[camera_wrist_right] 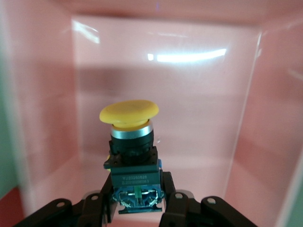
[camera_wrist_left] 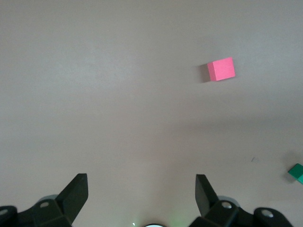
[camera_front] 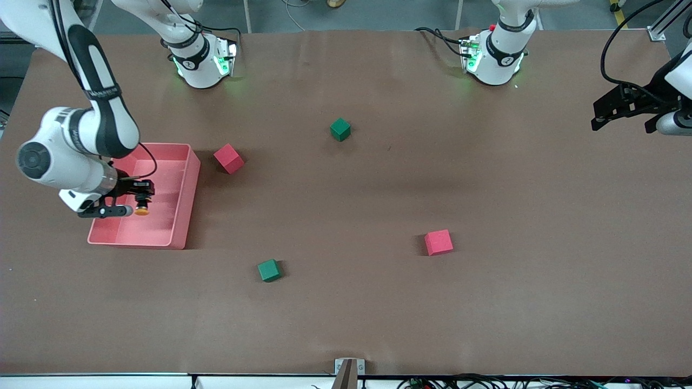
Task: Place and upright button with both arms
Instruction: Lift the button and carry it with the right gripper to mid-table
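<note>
The button (camera_front: 142,208) has an orange cap and a black-and-blue body. My right gripper (camera_front: 139,195) is shut on its body and holds it over the pink tray (camera_front: 186,205), cap pointing down. In the right wrist view the button (camera_wrist_right: 135,142) sits between the fingers of the right gripper (camera_wrist_right: 137,191), cap toward the tray's floor. My left gripper (camera_front: 599,116) hangs open and empty over the left arm's end of the table; in the left wrist view the left gripper (camera_wrist_left: 140,189) has bare table between its fingers.
Two red cubes (camera_front: 228,158) (camera_front: 438,242) and two green cubes (camera_front: 340,129) (camera_front: 268,270) lie scattered on the brown table. The left wrist view shows a red cube (camera_wrist_left: 221,69) and a green cube (camera_wrist_left: 297,172).
</note>
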Motion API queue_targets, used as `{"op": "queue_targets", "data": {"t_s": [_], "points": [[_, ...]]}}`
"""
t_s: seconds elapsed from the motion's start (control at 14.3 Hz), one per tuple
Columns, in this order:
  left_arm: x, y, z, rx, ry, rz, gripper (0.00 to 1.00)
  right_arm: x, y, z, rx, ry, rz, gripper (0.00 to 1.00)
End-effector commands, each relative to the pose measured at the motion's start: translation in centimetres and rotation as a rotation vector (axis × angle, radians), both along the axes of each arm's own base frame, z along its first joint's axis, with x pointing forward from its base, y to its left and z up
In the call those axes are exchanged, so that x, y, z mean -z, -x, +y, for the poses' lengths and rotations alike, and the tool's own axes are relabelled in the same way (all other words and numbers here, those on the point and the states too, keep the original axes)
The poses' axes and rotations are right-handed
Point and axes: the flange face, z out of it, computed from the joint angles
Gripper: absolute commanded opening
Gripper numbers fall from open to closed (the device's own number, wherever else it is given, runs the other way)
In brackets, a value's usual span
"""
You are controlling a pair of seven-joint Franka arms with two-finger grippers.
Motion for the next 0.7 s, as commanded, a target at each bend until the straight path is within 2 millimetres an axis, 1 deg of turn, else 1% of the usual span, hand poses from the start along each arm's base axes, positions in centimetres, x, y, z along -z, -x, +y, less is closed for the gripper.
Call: {"op": "queue_targets", "data": {"t_s": [0.0, 0.07, 0.21, 0.28, 0.35, 0.42, 0.49, 0.56, 0.63], "points": [[-0.3, 0.5, 0.1, -0.008, -0.006, -0.013, 1.0, -4.5, -2.2, 3.4, 0.0, 0.007, 0.019, 0.03], [-0.3, 0.4, 0.0, -0.008, -0.005, -0.014, 1.0, -5.9, -2.8, 5.4, -0.003, 0.013, 0.021, 0.03], [-0.3, 0.4, 0.0, -0.009, -0.006, -0.015, 1.0, -8.3, -4.0, 11.0, 0.036, 0.017, -0.001, 0.03], [-0.3, 0.4, 0.0, -0.009, -0.006, -0.015, 1.0, -9.0, -4.2, 14.0, 0.077, 0.005, -0.01, 0.04], [-0.3, 0.4, 0.1, -0.011, -0.006, -0.016, 1.0, -9.5, -4.1, 17.8, 0.085, -0.007, -0.019, 0.04], [-0.3, 0.4, 0.1, -0.012, -0.006, -0.016, 1.0, -9.9, -4.2, 21.9, 0.053, -0.007, -0.034, 0.04], [-0.3, 0.4, 0.1, -0.012, -0.006, -0.016, 1.0, -9.6, -4.4, 25.6, 0.028, -0.004, -0.041, 0.04], [-0.3, 0.3, 0.1, -0.012, -0.006, -0.016, 1.0, -8.9, -4.4, 29.5, 0.016, 0.002, -0.047, 0.04], [-0.3, 0.3, 0.1, -0.012, -0.006, -0.019, 1.0, -7.8, -3.9, 33.8, -0.002, 0.011, -0.05, 0.04]]}}
